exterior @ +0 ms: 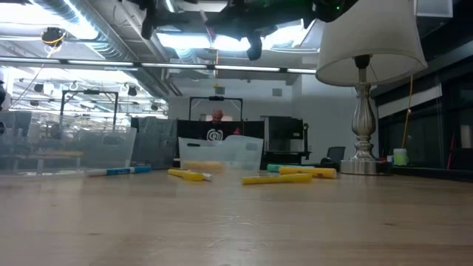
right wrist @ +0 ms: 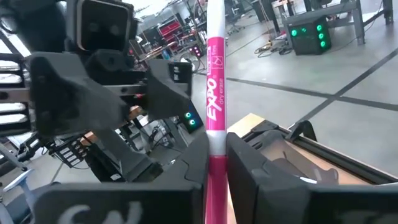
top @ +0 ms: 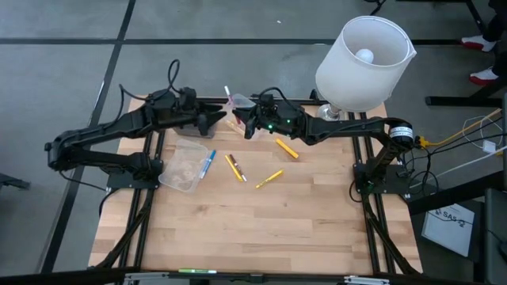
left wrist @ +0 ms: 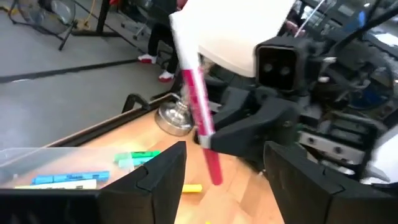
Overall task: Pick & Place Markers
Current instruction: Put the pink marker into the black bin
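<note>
I am holding a pink marker (right wrist: 214,102) upright in my right gripper (right wrist: 216,163), fingers pinching its lower barrel, with its white end pointing up. In the high view that gripper (top: 252,120) is hanging above the table's (top: 261,229) far edge, at about twelve o'clock from the table's middle. My left gripper (top: 215,120) is sitting just beside it at its nine o'clock, fingers half open and gripping nothing; from my left wrist the pink marker (left wrist: 200,106) is standing just past my parted fingertips, apart from them and clamped in the other gripper.

The other markers are lying on the wood below. A blue marker (top: 208,161) is resting at about eight o'clock from my right gripper, beside a clear container (top: 184,166). A yellow and a brown marker are lying near six o'clock, another yellow marker (top: 269,179) farther toward five o'clock, and an orange marker (top: 286,149) at about four o'clock. A second clear container (left wrist: 37,163) near my left gripper is holding blue and green markers (left wrist: 137,157).
</note>
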Robot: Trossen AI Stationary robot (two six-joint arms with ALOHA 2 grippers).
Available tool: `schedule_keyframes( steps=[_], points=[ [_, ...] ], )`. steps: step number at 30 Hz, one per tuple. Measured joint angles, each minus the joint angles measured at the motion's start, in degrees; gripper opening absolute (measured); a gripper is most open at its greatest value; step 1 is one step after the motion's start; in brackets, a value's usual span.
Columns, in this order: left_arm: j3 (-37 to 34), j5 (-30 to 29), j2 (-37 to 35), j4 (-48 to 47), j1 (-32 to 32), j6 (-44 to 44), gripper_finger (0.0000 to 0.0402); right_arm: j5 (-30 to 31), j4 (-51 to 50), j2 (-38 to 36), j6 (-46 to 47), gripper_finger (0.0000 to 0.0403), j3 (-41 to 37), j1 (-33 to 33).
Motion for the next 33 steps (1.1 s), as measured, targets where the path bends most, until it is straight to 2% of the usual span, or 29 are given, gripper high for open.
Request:
schedule_keyframes(
  steps=[9, 13, 19, 23, 33],
  points=[
    [-0.01, 5.72, 3.05, 6.18, 0.36, 1.77, 0.0219, -3.33, 0.49, 0.02, -0.36, 0.0039, 0.0, 0.78],
    [0.0, 5.56, 3.6, 7.49, 0.39, 2.01, 0.0216, -6.38, 0.3, 0.04, -1.1, 0.0039, 0.0, 0.78],
    [0.0, 5.52, 3.64, 7.28, 1.31, 2.08, 0.0203, -6.51, 0.33, 0.06, -2.21, 0.0039, 0.0, 1.02],
    [0.0, 5.56, 3.63, 7.27, 1.79, 2.08, 0.017, -6.51, 0.33, 0.07, -2.83, 0.0039, 0.0, 1.02],
    [0.0, 5.8, 3.62, 7.21, 1.75, 2.7, 0.0032, -6.73, 0.3, 0.07, -3.66, 0.0039, 0.0, 1.02]
  ],
)
